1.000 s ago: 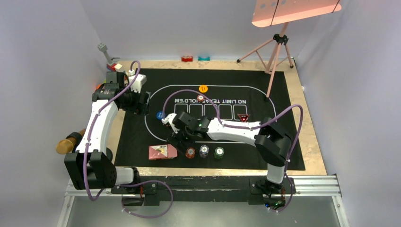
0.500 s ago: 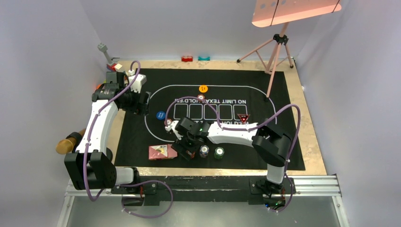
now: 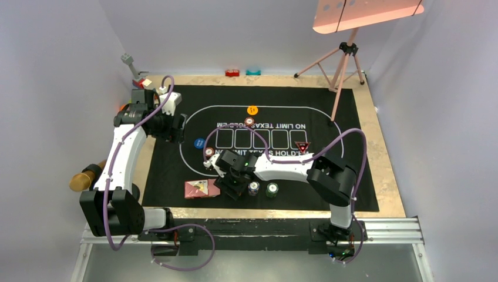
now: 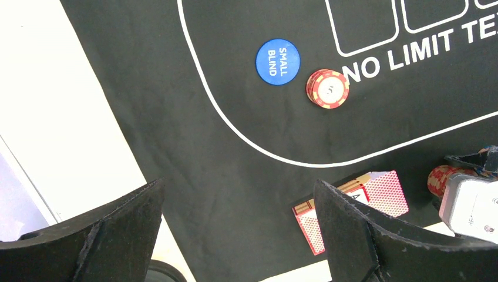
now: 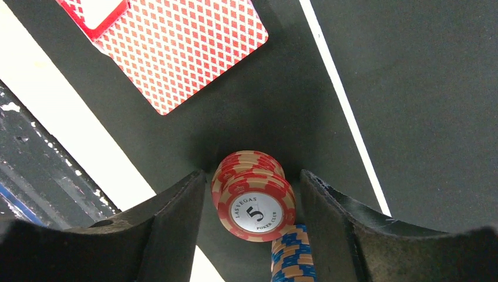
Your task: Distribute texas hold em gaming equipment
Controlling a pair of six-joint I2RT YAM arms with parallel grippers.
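My right gripper is open, with a finger on either side of a stack of red poker chips and a narrow gap on each side. A blue-grey chip stack stands just beside it, and the red-backed playing cards lie further off. From above, the right gripper hides the red stack; the blue-grey stack and a green stack stand to its right. My left gripper hangs open and empty above the mat, with the small blind disc and another red stack ahead of it.
The black mat also carries an orange disc, a red chip and the triangle marker. A pink tripod stands at the back right. Toy blocks sit by the back wall.
My right gripper has moved toward the near edge, down over the red chip stack, and its jaws have narrowed around it. The left arm has not moved.
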